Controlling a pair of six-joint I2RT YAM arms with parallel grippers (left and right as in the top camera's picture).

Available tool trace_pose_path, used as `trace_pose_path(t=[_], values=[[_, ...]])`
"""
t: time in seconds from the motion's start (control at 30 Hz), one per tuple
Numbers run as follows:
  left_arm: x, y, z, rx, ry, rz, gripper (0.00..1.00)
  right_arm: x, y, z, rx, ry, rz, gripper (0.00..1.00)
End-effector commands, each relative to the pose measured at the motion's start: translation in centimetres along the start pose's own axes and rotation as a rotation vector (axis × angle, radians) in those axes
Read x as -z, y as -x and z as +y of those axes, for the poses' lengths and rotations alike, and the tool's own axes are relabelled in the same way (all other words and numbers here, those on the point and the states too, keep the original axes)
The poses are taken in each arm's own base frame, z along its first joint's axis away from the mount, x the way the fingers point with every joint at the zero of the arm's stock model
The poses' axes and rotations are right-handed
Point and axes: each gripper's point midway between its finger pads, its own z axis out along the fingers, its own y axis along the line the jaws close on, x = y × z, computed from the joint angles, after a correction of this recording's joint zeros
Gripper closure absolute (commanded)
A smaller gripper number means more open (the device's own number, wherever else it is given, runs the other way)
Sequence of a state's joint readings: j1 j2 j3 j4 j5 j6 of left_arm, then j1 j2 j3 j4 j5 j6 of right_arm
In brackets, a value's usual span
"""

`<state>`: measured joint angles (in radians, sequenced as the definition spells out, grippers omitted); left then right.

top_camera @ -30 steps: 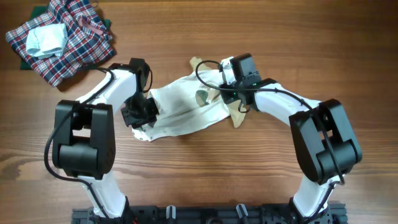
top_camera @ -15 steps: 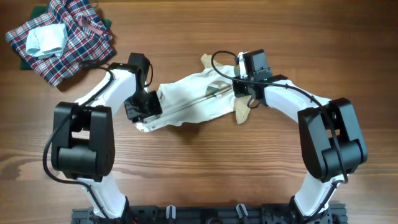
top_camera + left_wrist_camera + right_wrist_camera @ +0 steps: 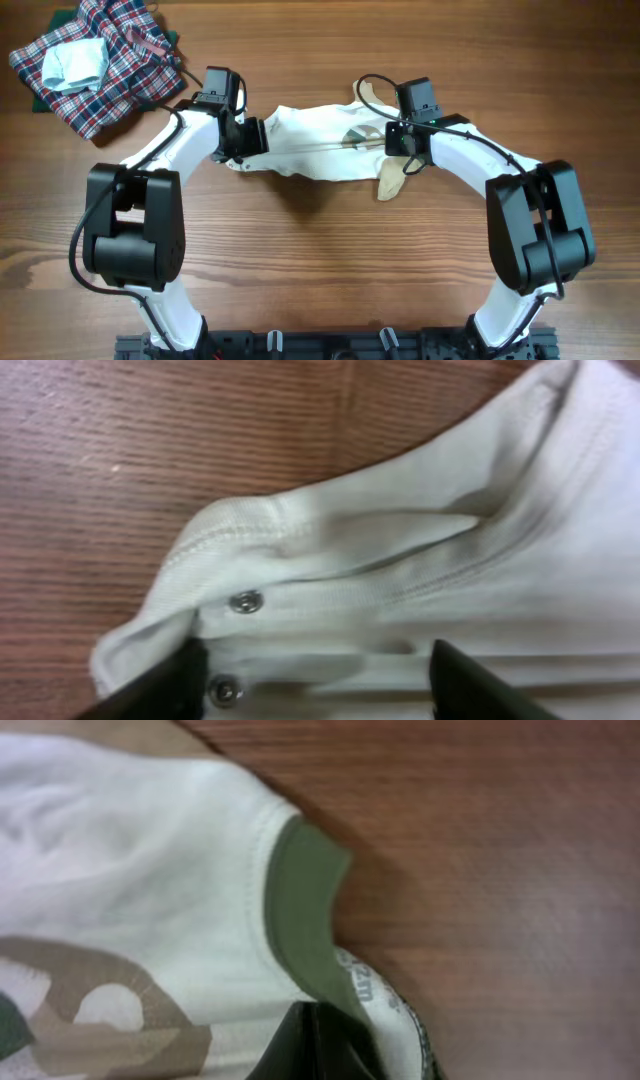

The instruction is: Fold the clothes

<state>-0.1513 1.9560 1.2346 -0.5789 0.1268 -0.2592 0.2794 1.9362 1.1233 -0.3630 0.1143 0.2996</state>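
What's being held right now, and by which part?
Right gripper pinches the white garment beside its green neckband; left gripper stands open over the snap end.

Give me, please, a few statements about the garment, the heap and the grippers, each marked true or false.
1. The garment lies stretched between the left gripper and the right gripper. True.
2. The plaid heap sits at the right edge of the table. False: it lies at the far left corner.
3. The garment has metal snaps. True.
4. Its neckband is red. False: it is green.
5. The right gripper is wide open. False: it is shut on the garment.
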Motion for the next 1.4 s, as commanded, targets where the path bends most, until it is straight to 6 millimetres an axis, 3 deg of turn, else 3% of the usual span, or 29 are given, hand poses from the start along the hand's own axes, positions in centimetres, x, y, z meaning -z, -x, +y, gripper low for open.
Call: trace_pose_path(t=[0.0, 0.13, 0.27, 0.37, 0.43, 0.53, 0.6, 0.7, 0.83, 0.9, 1.1, 1.37], values=[[-0.2, 1.2, 0.8, -0.041, 0.045, -0.011, 0.13, -1.3, -3.4, -4.4, -0.122, -0.192, 0.087, 0.96], [2.9, 3.6, -0.4, -0.045, 0.034, -0.041, 0.09, -0.3, -2.5, -4.0, -0.122, -0.165, 0.056, 0.96], [6.5, 4.3, -2.2, -0.065, 0.02, -0.048, 0.1, 3.0, 0.3, -3.4, -0.126, -0.119, -0.048, 0.92], [8.7, 2.1, -5.4, -0.103, -0.069, 0.0, 0.11, 7.1, 2.7, -1.9, -0.06, -0.012, -0.145, 0.61], [9.0, -0.8, -8.4, -0.128, -0.181, 0.101, 0.11, 9.5, 3.2, -0.8, -0.021, 0.06, -0.172, 0.51], [8.2, -3.9, -10.9, -0.135, -0.231, 0.204, 0.16, 10.8, 2.2, 0.8, 0.035, 0.169, -0.137, 0.5], [7.2, -5.7, -11.9, -0.144, -0.219, 0.25, 0.23, 10.7, 0.6, 1.9, 0.045, 0.239, -0.07, 0.59], [5.6, -7.6, -13.2, -0.155, -0.202, 0.297, 0.39, 9.4, -1.3, 1.9, 0.064, 0.242, 0.007, 0.78], [3.8, -8.0, -13.5, -0.139, -0.19, 0.319, 0.71, 7.5, -2.7, 1.7, 0.063, 0.226, 0.069, 0.96], [3.1, -7.8, -13.2, -0.131, -0.187, 0.322, 0.83, 6.6, -3.2, 1.7, 0.063, 0.221, 0.092, 0.96], [0.8, -8.6, -12.2, -0.108, -0.155, 0.378, 0.91, 3.9, -2.8, 2.1, 0.062, 0.223, 0.087, 0.96], [-1.3, -9.6, -11.5, -0.095, -0.128, 0.431, 0.91, 2.9, -0.4, 2.9, 0.065, 0.247, -0.014, 0.96]])
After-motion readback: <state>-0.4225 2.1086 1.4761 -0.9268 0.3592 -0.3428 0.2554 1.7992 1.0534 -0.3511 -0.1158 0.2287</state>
